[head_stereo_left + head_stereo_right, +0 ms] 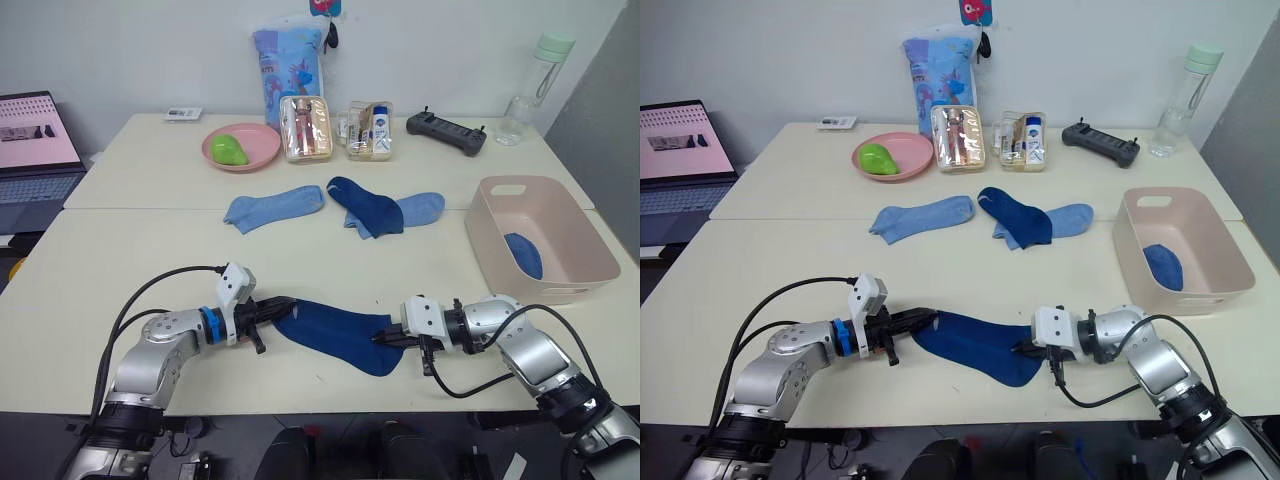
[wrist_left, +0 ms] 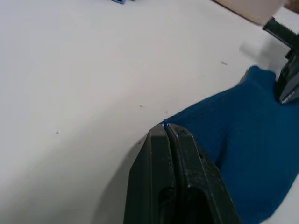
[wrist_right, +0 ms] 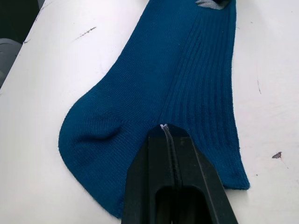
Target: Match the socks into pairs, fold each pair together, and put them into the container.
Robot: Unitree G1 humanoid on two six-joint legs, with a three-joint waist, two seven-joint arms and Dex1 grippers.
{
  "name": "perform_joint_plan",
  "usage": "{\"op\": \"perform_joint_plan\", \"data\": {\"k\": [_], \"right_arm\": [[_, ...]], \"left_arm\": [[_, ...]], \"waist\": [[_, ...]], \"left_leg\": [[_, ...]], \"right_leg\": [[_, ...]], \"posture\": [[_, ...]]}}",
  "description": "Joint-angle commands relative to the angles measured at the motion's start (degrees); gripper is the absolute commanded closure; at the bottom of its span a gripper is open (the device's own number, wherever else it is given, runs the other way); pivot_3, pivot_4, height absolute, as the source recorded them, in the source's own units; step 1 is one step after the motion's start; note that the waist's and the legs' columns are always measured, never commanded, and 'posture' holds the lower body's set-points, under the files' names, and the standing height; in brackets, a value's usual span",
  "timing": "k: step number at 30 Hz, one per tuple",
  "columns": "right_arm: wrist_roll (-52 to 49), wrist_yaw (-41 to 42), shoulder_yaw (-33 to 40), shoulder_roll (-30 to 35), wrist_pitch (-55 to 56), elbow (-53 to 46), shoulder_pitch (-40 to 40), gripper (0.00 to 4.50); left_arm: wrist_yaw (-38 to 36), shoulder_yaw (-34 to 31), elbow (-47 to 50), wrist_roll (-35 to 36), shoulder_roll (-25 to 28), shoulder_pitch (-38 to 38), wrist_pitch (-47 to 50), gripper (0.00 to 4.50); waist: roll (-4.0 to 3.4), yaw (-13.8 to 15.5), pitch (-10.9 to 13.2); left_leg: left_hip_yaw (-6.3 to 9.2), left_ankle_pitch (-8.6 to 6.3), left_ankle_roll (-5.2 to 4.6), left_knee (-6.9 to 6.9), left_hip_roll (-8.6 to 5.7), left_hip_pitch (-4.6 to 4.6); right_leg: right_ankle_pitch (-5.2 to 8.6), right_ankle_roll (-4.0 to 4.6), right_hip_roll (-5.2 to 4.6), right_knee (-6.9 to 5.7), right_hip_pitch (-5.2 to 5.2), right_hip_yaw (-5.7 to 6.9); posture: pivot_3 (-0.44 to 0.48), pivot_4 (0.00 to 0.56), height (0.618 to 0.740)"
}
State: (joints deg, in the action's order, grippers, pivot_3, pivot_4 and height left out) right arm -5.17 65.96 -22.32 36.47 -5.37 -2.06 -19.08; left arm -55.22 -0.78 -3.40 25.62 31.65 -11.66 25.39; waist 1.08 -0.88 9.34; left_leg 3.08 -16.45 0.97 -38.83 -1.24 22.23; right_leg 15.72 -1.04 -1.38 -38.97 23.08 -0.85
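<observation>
The left gripper (image 1: pixel 283 309) is pressed together on one end of a dark blue sock (image 1: pixel 338 335) lying near the front table edge, while the right gripper (image 1: pixel 385 340) pinches the opposite end, fingers closed. Held at both ends, the sock lies stretched flat between them, probably so it can be laid out or carried to its mate. A second dark sock (image 1: pixel 366 205) lies farther back, overlapping one light blue sock (image 1: pixel 418 209), with another light blue sock (image 1: pixel 273 207) to its left. The pink container (image 1: pixel 575 262) sits right, a blue item already inside.
</observation>
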Motion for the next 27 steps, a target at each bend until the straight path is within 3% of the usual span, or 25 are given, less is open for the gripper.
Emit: {"op": "perform_joint_plan", "data": {"k": [1,17,23,27], "right_arm": [[2.42,0.78,-1.12,1.45,-0.59,1.42,1.2,4.5],[2.51,0.68,-1.14,1.07,0.12,2.54,0.38,4.5],[0.39,1.13,0.05,1.47,-2.78,0.46,0.63,4.5],[-5.75,0.08,4.78,1.84,-11.41,-6.12,1.73,4.5]], "left_arm": [[0.1,-1.96,-0.47,1.8,1.12,-0.99,3.95,4.45],[-2.79,0.5,-3.69,-5.12,3.54,4.84,-6.5,4.45],[-3.19,-2.31,-0.7,-1.73,3.27,5.63,-5.98,4.45],[-3.11,-6.05,3.77,2.68,4.52,5.25,-2.68,4.45]], "waist": [[0.0,-0.02,0.0],[-0.06,0.46,-0.06],[-0.1,0.46,-0.08],[-0.08,0.55,-0.04]], "left_leg": [[0.0,0.0,0.0,0.0,0.0,0.0],[0.01,-0.01,0.0,0.09,0.0,-0.49],[0.01,-0.01,0.0,0.1,0.01,-0.51],[0.06,-0.01,0.0,0.09,0.01,-0.43]], "right_leg": [[0.0,0.0,0.0,0.0,0.0,0.0],[0.02,0.01,-0.01,0.16,-0.5,0.0],[0.02,0.01,-0.01,0.16,-0.52,0.01],[0.02,0.01,-0.02,0.16,-0.48,0.02]], "posture": [[0.0,0.15,0.74],[0.0,0.15,0.74],[0.0,0.15,0.74],[0.0,0.15,0.74]]}}
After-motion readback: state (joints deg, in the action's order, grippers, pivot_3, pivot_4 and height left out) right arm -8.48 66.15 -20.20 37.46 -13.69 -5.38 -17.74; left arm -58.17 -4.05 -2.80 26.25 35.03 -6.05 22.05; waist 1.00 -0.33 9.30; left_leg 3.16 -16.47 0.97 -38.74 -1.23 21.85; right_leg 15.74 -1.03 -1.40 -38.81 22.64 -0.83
